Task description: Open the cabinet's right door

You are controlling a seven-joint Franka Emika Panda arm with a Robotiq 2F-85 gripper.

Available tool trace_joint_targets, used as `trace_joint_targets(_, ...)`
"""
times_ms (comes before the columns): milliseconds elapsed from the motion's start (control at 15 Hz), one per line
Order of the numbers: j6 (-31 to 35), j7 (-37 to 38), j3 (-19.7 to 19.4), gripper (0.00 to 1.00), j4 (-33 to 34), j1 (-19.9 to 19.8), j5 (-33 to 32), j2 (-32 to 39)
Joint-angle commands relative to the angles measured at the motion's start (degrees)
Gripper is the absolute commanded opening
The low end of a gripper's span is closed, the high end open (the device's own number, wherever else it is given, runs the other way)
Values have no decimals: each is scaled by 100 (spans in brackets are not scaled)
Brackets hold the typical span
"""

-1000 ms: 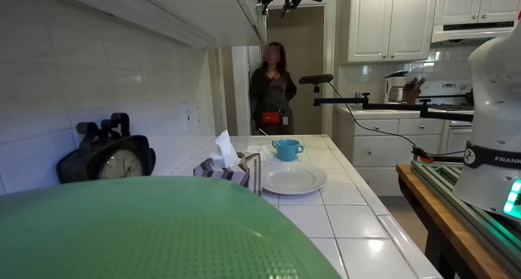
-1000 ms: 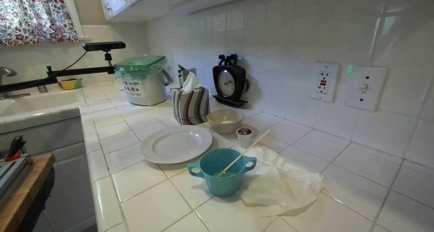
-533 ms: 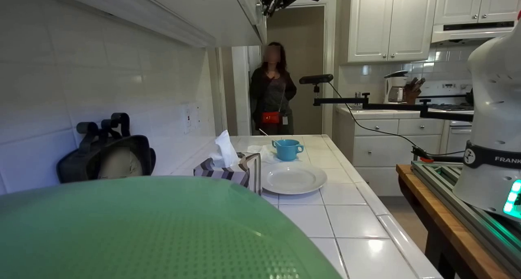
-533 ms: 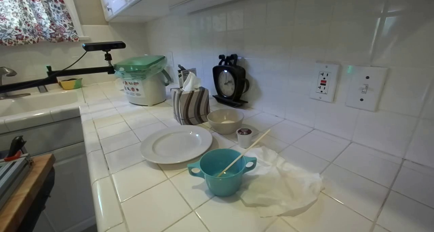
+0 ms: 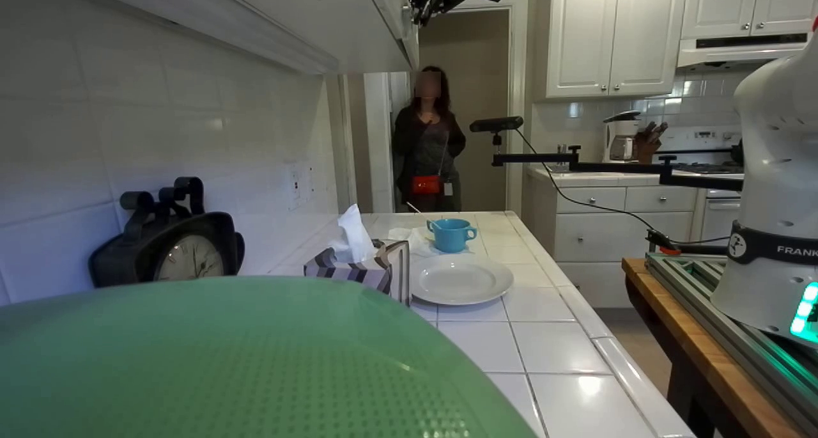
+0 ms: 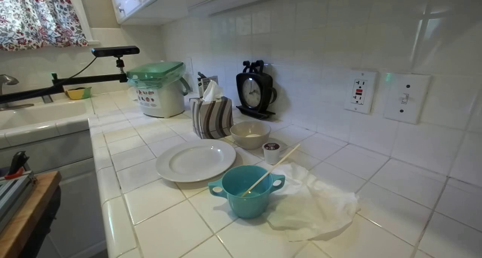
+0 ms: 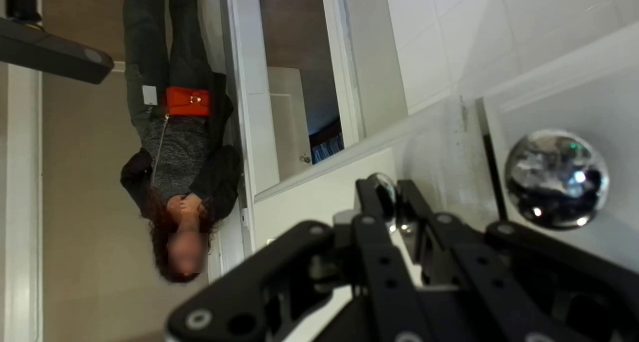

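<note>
Upside down in the wrist view, the cabinet's right door [image 7: 319, 197] is a pale panel with a round chrome knob [image 7: 383, 179]. My gripper [image 7: 385, 184] has its black fingers drawn together round that knob, which is partly hidden behind one finger. The door lies flush with its neighbour, only a narrow dark seam between them. In an exterior view the gripper [image 5: 422, 13] hangs at the top edge, against the front of the cabinet [image 5: 307, 25]. The cabinet [image 6: 158, 5] also shows in an exterior view where the gripper is out of frame.
A second chrome knob [image 7: 556, 179] sits on the adjoining door, close beside my fingers. Below the cabinet, the counter bears a plate [image 6: 196, 160], a blue cup [image 6: 246, 197], a tissue box [image 6: 212, 118] and a clock [image 6: 252, 92]. A person [image 5: 428, 144] stands in the doorway.
A second ago the fingers stood apart in front of the cabinet. They have since come together round the knob, with the gripper shifted slightly. The door has not visibly moved.
</note>
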Motion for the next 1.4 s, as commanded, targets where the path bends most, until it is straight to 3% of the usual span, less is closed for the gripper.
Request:
trace_joint_targets(0, 166, -210, -193, 4, -180, 52, 39, -228)
trace_joint_targets(933, 1365, -1194, -733, 4, -1136, -52, 238, -1040)
trace_joint_targets(1333, 1743, -2066, -1038, 4, -1505, -60, 764, -1431)
